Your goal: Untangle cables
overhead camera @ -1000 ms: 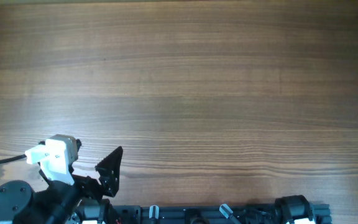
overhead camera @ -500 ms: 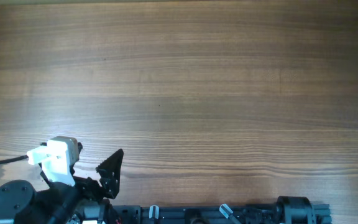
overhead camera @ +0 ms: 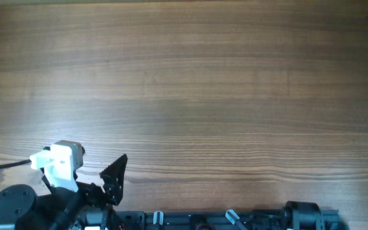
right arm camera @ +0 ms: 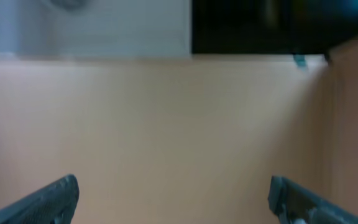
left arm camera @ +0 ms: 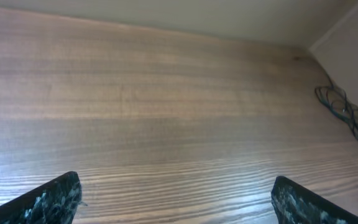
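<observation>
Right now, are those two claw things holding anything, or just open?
Left gripper: open, holding nothing.
Right gripper: open, holding nothing.

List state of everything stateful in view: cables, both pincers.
cables: loose overlapping loops, lying at the right edge of the table, nothing touching them.
left pincer: open, empty, above the near-left part of the table, far from the cables.
right pincer: open, empty; no cables in its view.
</observation>
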Robot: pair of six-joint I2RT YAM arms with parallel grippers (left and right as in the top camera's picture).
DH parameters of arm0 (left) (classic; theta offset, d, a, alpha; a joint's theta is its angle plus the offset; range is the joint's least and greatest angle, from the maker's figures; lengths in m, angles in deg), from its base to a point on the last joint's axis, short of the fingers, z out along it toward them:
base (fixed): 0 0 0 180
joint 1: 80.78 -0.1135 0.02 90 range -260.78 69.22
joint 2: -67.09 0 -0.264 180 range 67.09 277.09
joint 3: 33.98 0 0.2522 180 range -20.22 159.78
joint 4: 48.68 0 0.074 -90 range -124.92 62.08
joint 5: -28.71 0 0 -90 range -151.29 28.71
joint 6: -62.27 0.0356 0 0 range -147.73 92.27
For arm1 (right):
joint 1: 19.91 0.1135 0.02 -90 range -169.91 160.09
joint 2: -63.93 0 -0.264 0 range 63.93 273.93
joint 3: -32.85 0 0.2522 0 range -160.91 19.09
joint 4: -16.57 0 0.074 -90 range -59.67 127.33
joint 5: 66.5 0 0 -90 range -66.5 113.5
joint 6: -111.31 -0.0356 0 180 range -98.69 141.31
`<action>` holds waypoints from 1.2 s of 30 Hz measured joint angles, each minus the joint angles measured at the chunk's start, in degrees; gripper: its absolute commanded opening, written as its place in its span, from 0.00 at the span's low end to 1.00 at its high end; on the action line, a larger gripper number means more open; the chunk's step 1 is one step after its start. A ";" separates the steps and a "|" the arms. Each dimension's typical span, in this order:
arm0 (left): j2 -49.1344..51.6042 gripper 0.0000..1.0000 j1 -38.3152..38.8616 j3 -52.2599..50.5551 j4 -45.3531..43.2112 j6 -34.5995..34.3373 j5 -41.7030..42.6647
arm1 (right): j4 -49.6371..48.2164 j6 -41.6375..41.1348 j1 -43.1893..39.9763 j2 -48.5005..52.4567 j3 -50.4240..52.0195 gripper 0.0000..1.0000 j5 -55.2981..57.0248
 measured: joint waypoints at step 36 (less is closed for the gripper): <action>0.00 1.00 0.00 0.00 1.75 0.39 0.00 | -39.28 -17.92 -0.02 0.39 65.92 1.00 -5.81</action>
